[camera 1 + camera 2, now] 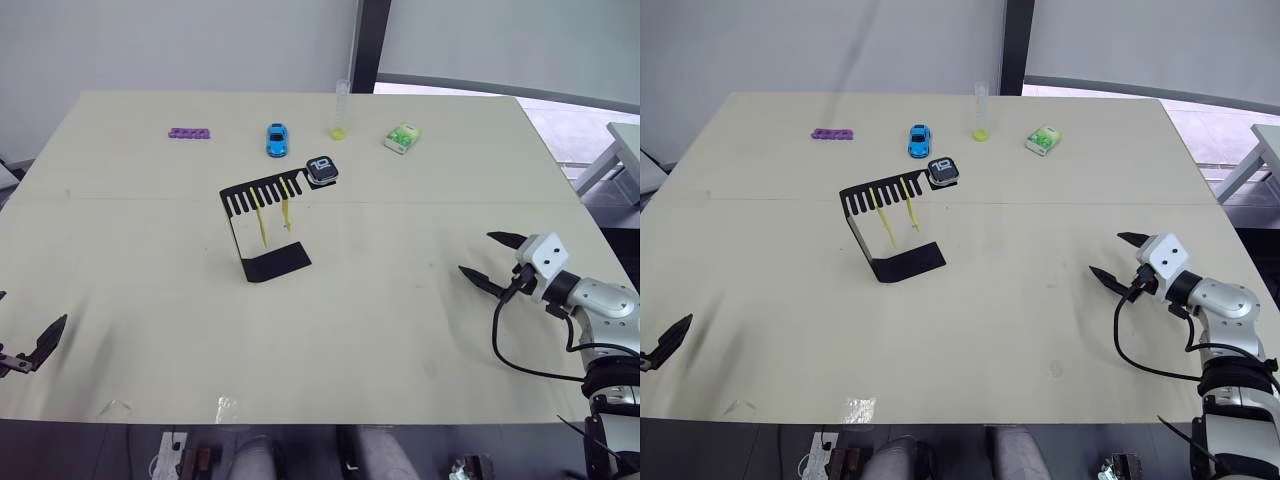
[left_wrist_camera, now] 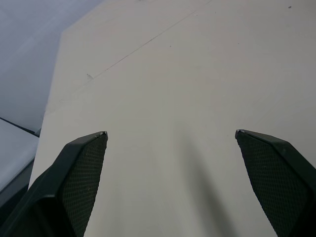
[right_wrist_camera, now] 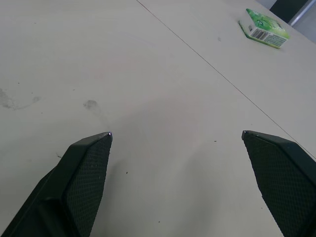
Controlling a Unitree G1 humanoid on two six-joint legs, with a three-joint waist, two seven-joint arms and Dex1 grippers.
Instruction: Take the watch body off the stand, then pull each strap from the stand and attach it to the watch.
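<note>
Currently the small square black watch body (image 1: 321,169) sits atop the thin black bent-metal stand (image 1: 262,228), two narrow yellow straps (image 1: 272,220) hanging; both the left gripper (image 2: 171,134) and the right gripper (image 1: 491,262) are spread, empty.

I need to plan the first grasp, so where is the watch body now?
In the left eye view the watch body sits at the right end of the stand's top plate, just nearer the robot than the blue toy car, toward the table's far side.

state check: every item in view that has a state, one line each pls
watch body: on the stand's top plate, not taken off
stand: upright on table
straps: both hanging from the stand's slots
clear tube: standing upright
left gripper: open, empty
right gripper: open, empty
</note>
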